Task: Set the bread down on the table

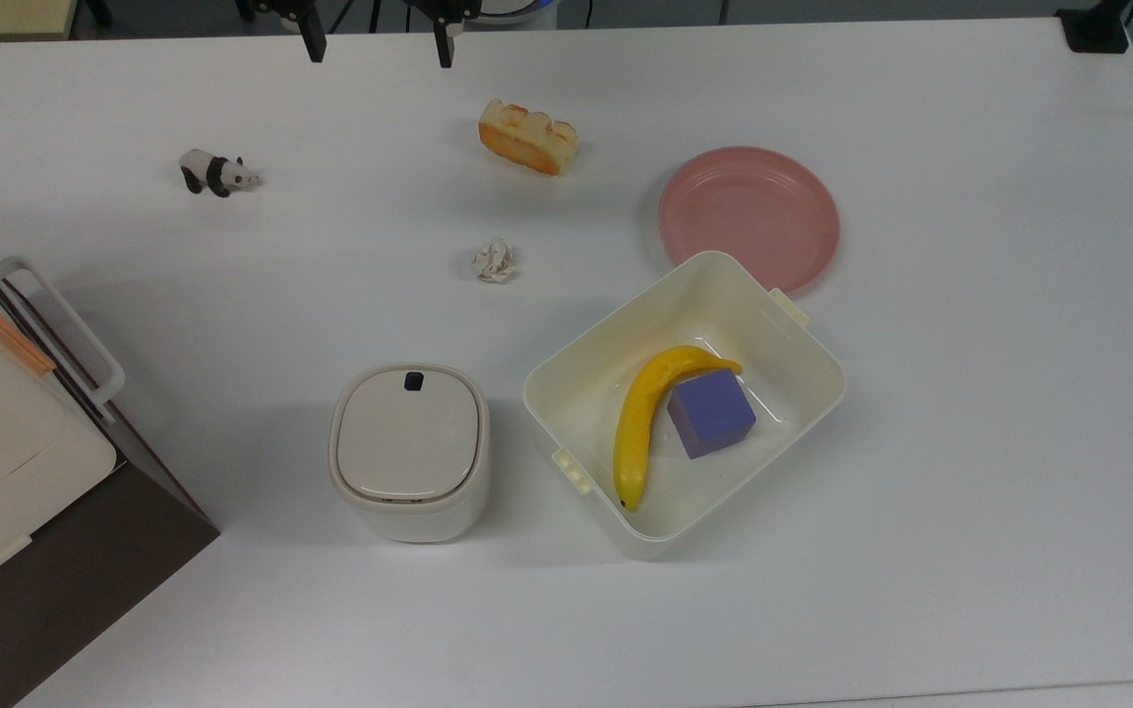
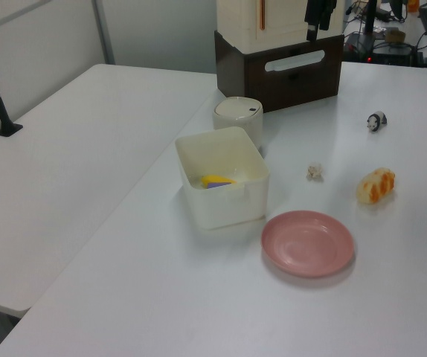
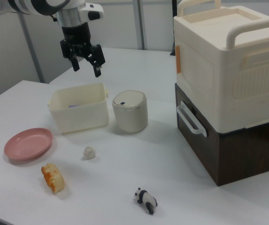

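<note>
1. White table [image 1: 970,472] carries the bread [image 1: 528,137], which lies flat on it, low and well apart from the raised gripper [image 3: 85,60], beside the plate [image 1: 749,218].
2. Paper ball [image 1: 494,261] and panda [image 1: 217,173] sit farther off below the gripper.
3. Risk, as I judge it: any fresh descent could nudge the bread, though it already rests where wanted.
4. Gripper fingers stand wide apart, holding and touching nothing.

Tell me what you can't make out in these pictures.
- Hand: top view's upper edge cuts it off; just two fingertips show.
- Banana and purple block: left view, mostly behind the cream bin's wall.
- Paper ball: left view, too small for detail.
</note>
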